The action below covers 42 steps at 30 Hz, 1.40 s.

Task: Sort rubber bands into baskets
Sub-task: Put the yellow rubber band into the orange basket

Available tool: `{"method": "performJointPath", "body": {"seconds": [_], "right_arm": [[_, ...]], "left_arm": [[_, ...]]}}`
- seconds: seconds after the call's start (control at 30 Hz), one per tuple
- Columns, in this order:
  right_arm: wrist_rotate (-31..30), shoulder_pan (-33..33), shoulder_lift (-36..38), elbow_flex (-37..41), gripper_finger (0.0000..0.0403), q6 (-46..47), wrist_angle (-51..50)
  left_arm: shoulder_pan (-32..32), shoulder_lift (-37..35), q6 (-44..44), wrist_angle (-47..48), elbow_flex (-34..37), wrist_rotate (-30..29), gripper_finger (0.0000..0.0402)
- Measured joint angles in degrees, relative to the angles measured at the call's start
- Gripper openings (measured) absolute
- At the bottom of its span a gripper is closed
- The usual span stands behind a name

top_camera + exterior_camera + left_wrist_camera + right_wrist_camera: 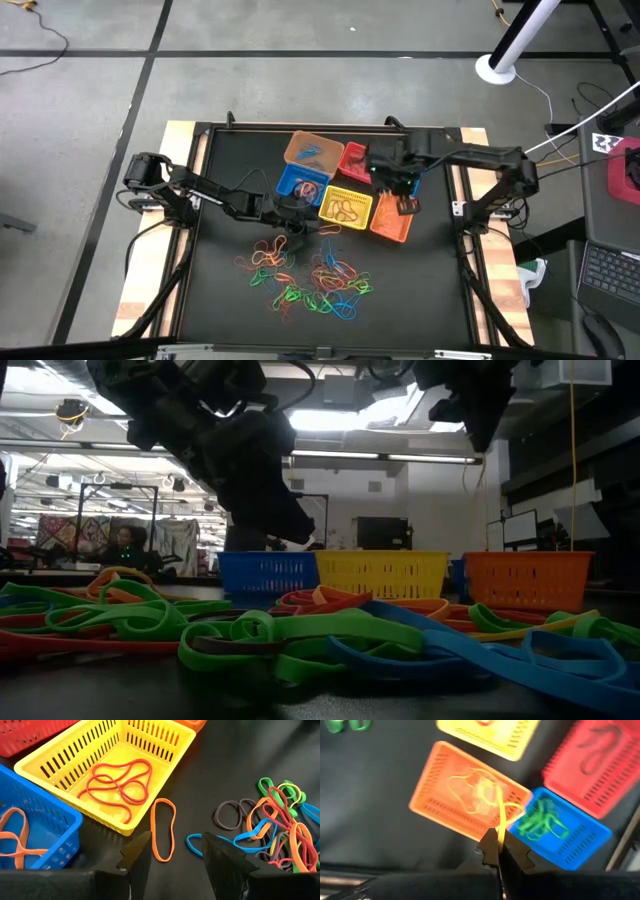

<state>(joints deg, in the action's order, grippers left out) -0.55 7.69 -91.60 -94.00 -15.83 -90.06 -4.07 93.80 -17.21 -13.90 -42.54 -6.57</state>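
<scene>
Fingers: left gripper point(297, 222) partly open, empty; right gripper point(398, 183) pinched on yellow rubber band point(499, 815).

High view: left arm reaches in low from table's left edge, ending beside yellow basket point(346, 206); right arm bent in from right, poised over basket cluster. Loose rubber bands point(312, 278) heaped on black mat point(220, 290).

Low view: left arm slants down before blue basket point(266, 572); orange basket point(526, 579) at right.

Left wrist view: orange band point(163, 835) lies between fingertips point(136, 851), just beside yellow basket holding red bands point(120, 782).

Right wrist view: yellow band dangles above orange basket.
</scene>
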Motion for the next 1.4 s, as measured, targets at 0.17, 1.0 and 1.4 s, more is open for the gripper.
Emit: {"method": "performJointPath", "body": {"seconds": [0.17, 1.0, 1.4], "right_arm": [[0.57, 2.77, 0.16, 0.0, 0.0001, 1.91, 0.03], [9.17, 3.18, 0.49, 21.01, 0.0001, 3.75, 4.88], [9.83, 3.18, 0.49, 27.74, 0.0037, 4.04, 22.22]], "left_arm": [[-0.5, 0.0, 0.18, 0.0, 0.0, 0.0, 0.0169], [-0.92, 0.0, -0.31, 0.01, 0.0, -0.04, 0.0169], [-0.92, 0.0, -0.35, -0.01, 0.0, -0.13, 0.0169]]}}
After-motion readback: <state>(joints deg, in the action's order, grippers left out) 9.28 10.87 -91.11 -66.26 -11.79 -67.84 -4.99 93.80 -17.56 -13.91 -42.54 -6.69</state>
